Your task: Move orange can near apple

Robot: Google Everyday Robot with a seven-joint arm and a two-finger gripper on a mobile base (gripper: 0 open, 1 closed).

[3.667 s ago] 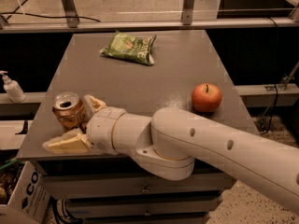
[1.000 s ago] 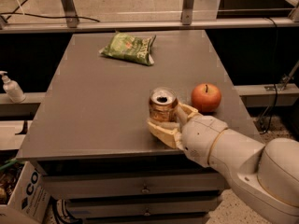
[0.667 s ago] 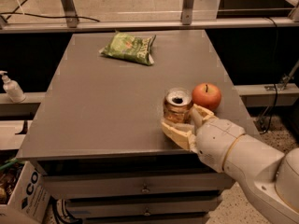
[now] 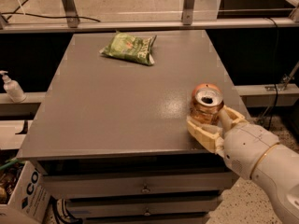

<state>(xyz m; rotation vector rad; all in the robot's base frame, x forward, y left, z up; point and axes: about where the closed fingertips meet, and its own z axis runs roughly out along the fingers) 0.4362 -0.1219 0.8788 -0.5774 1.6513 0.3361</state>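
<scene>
One can (image 4: 207,105), orange-tan with a silver top, upright near the right edge of the table (image 4: 117,111), right of centre in the frame. It is held by the gripper (image 4: 209,121), which comes in from lower right, pale fingers (image 4: 201,130) pinching the can low on both sides.

One apple (image 4: 205,85): only a reddish arc shows just behind the can's top rim, the rest hidden. Can and apple are touching or just beside each other; cannot tell which.

Step in hand, by judgement: placement, near its end, with the can about at its goal beside the apple. The next move calls for the can's base flat on the table, then the fingers spreading and a straight pull-back toward lower right, without tipping the can or nudging the apple toward the nearby edge.

Containers:
- can: opening dark, contents cannot tell
- bag (image 4: 129,48): green, crinkled, upper centre of the table, well apart from the can; looks sealed, contents unseen
- box (image 4: 21,195): lower left, on the floor; odd items inside, too dim to name
- drawers (image 4: 140,185): under the table, shut
</scene>
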